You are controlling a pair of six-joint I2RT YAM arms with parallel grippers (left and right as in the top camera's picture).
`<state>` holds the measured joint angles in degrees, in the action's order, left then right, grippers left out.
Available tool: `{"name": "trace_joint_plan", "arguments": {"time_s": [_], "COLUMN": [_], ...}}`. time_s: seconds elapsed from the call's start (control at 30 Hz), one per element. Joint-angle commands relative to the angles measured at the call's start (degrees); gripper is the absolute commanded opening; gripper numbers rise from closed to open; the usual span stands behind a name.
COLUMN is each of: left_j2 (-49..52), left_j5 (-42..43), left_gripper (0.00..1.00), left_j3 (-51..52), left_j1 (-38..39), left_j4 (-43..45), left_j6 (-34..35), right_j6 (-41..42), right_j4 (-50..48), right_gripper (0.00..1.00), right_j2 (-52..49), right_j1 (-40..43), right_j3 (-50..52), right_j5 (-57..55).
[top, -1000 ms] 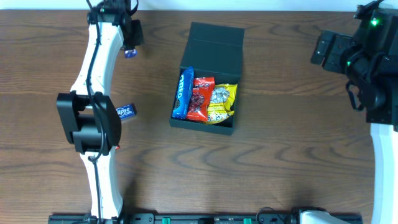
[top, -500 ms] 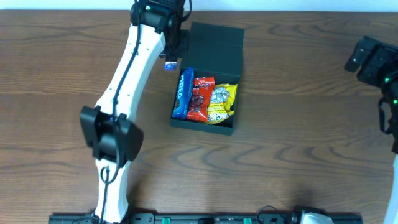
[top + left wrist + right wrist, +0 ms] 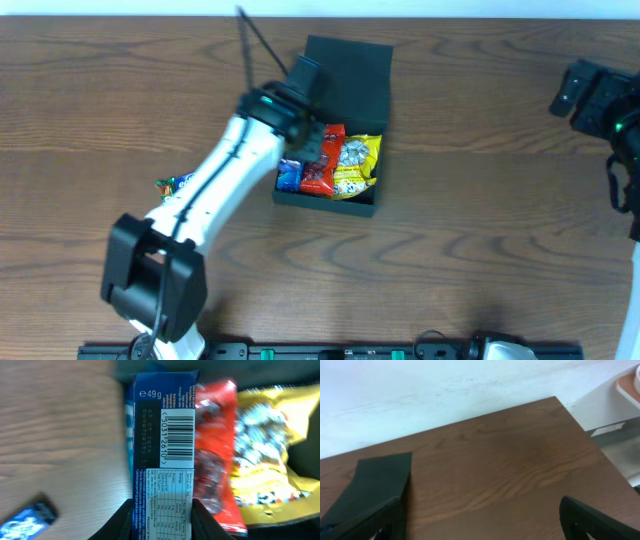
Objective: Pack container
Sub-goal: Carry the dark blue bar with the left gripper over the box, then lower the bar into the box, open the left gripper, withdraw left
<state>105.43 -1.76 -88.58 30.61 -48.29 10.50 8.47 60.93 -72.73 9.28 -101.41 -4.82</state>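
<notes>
Left gripper (image 3: 162, 510), clamped on blue bar (image 3: 162, 435), has swung from far left to above box (image 3: 345, 70) at table centre, near its left side; release probably next. Right gripper (image 3: 480, 520) wide open, idle at right edge.

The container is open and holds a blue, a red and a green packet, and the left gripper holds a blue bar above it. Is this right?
Not quite: there is a yellow packet, not a green one, as the overhead view shows. Otherwise yes: the open container holds the blue packet and the red packet too, and the left gripper holds the blue bar above it.
</notes>
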Motion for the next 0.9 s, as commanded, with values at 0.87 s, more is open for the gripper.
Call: {"name": "trace_joint_plan", "arguments": {"time_s": [0.87], "left_j2": [7.9], "left_j5": [-0.1], "left_gripper": [0.28], "left_j3": [-0.6], "left_j1": [2.7], "left_j4": [2.1], "left_j6": [11.8], "right_j6": [-0.8], "right_j4": [4.7], "right_gripper": [0.99], "right_j2": [-0.3], "right_j1": [0.5], "right_j3": [-0.2], "right_j5": [3.4]}}
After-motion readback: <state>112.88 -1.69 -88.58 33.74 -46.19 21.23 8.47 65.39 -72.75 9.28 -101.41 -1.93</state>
